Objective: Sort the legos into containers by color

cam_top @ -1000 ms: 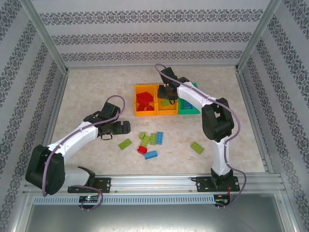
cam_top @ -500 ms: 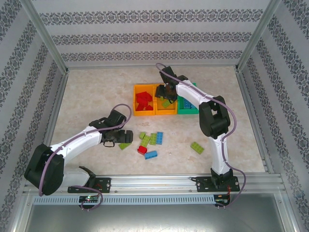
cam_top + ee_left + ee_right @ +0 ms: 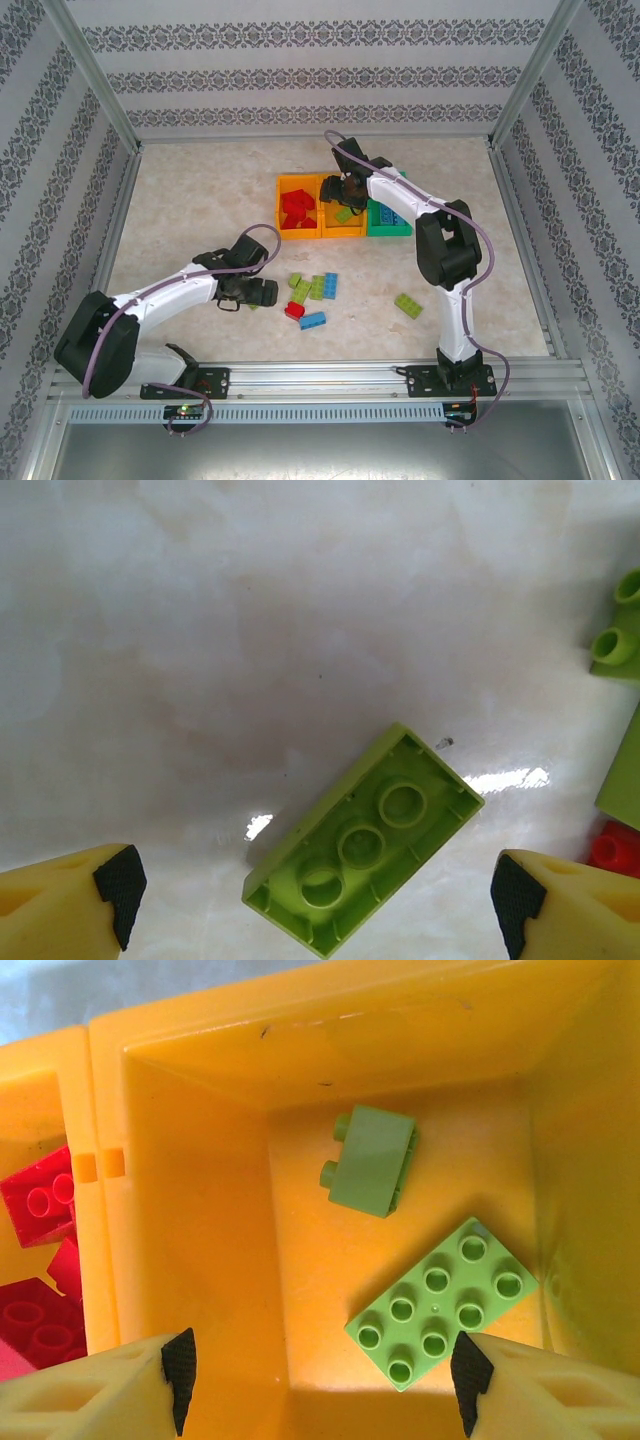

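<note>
Hovering low over the table (image 3: 180, 190), the left gripper (image 3: 318, 895) straddles an upside-down lime green brick (image 3: 365, 855), its fingers wide apart on either side and not touching the plastic. The brick lies flat and skewed to the line between the fingers, hollow side up.

At the far side, the right gripper (image 3: 320, 1370) hangs over the middle orange bin (image 3: 200, 1210) with jaws apart and empty. A flat lime brick (image 3: 440, 1300) and a smaller green brick (image 3: 372, 1160) rest on the bin floor below it. Red bricks (image 3: 35, 1200) fill the left orange bin (image 3: 285, 232); the green bin (image 3: 388, 228) sits at the right end of the row.

The step in hand looks like a pickup on the left and a finished drop on the right. Next, the left arm likely needs a wrist turn to square up, then a close across the brick. A loose cluster (image 3: 315, 290) and a lone green brick (image 3: 407, 305) wait on the table.

Compared with a second ago, the left arm has swung in from bare table to cover the lime brick, while the right arm has barely shifted above its bin.
</note>
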`<state>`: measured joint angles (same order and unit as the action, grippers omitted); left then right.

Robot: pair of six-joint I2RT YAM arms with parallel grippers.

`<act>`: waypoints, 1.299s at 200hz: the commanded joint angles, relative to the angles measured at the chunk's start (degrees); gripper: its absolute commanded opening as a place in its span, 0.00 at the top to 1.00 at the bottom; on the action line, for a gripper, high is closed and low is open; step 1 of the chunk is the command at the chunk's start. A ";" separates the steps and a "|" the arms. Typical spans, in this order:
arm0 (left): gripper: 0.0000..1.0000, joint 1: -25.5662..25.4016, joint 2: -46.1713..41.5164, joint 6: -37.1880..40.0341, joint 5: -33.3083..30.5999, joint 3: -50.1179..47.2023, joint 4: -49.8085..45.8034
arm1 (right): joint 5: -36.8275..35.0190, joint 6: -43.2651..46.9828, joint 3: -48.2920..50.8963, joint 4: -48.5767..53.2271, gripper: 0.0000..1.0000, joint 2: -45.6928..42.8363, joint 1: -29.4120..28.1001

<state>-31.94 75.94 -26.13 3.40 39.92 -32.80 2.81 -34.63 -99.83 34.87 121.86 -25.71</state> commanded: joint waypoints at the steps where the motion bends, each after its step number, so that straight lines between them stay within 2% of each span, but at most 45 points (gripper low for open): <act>1: 0.09 -1.14 0.54 2.12 1.16 -0.42 -0.84 | 0.25 -0.99 1.24 0.15 0.29 -2.85 -0.04; 100: 0.10 -1.76 7.58 3.60 -0.81 4.03 -3.41 | 0.45 -1.05 1.88 0.02 0.28 -3.34 0.39; 137: 0.14 -1.85 9.94 4.86 -0.85 6.01 -3.28 | 0.64 -1.18 2.23 -0.16 0.27 -3.33 0.40; 151: 0.20 -1.81 10.78 5.13 -0.26 6.30 -3.27 | 0.65 -1.15 2.32 -0.16 0.27 -3.48 0.49; 201: 0.50 -2.06 10.97 5.16 0.60 5.84 -3.39 | 0.70 -1.05 3.13 -0.50 0.26 -4.63 1.17; 219: 0.54 -2.05 11.15 5.18 0.78 5.95 -3.30 | 0.88 -1.07 3.24 -0.59 0.27 -4.62 1.36; 249: 0.70 -2.07 11.57 4.78 2.38 6.11 -2.41 | 0.97 -1.31 3.68 -0.79 0.26 -4.92 1.46; 260: 0.71 -2.07 11.67 4.30 2.67 6.22 -2.08 | 1.04 -1.40 3.82 -0.86 0.26 -5.35 1.36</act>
<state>-33.06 86.85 -21.43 4.69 45.47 -34.28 3.97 -34.85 -96.99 33.80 118.98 -24.86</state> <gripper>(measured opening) 0.314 0.737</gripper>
